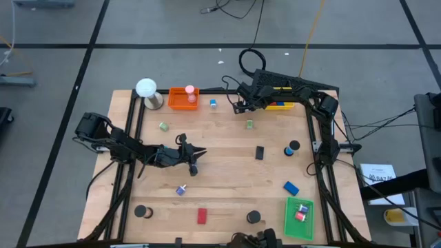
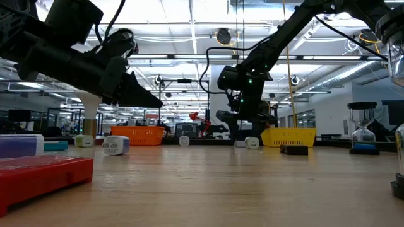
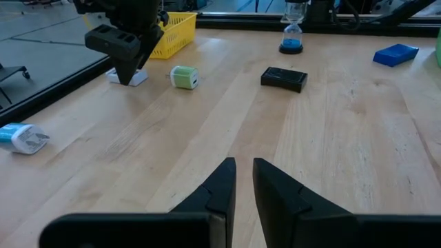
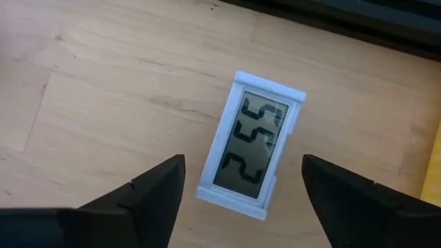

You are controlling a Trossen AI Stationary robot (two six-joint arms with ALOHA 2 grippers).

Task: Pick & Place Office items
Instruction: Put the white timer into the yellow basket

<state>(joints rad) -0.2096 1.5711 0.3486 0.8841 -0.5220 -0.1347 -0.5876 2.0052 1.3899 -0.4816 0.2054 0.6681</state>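
White digital clock (image 4: pixel 253 146) lies on the tabletop (image 4: pixel 103 103) between the wide-open, empty right end effector (image 4: pixel 243 184) fingers; left end effector (image 3: pixel 242 180), nearly shut and empty, hovers at 9 o'clock.

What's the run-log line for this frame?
right pincer: open, above white digital clock, not gripping | left pincer: nearly shut, empty, mid-table | yellow tray: beside right arm

A small digital clock (image 4: pixel 253 143) lies on the table (image 4: pixel 89 103), between the right claw's (image 4: pixel 241 182) fingers.
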